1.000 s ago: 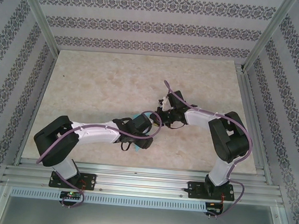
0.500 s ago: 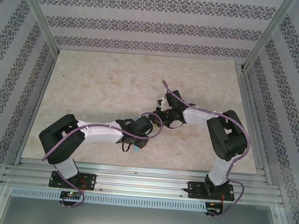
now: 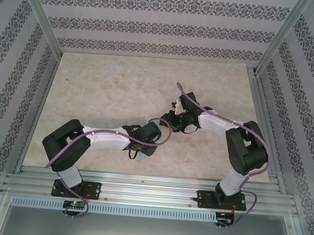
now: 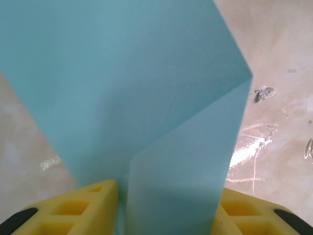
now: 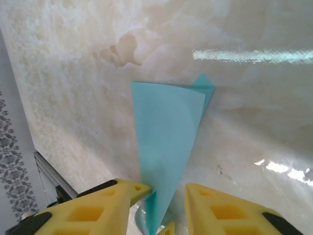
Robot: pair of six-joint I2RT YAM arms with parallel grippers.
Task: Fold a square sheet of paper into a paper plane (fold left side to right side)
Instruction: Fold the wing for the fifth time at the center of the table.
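Observation:
The square sheet of paper (image 4: 137, 88) is light blue and folded over on itself, one flap standing in front of the other. It rises between the yellow fingers of my left gripper (image 4: 167, 191), which is half open around its lower part. In the right wrist view the paper (image 5: 166, 132) stands up off the table and narrows to a point between the fingers of my right gripper (image 5: 167, 188). That gripper is open, with a clear gap beside its right finger. In the top view my left gripper (image 3: 156, 131) and right gripper (image 3: 170, 122) meet at the table's middle.
The pale marble-look table (image 3: 105, 85) stretches out to the left of and beyond the grippers. Patterned walls and metal frame posts (image 3: 39, 16) enclose it. An aluminium rail (image 3: 150, 191) with both arm bases runs along the near edge.
My right gripper's jaws have opened off the paper and its arm has shifted slightly right. My left gripper's jaws have narrowed onto the paper.

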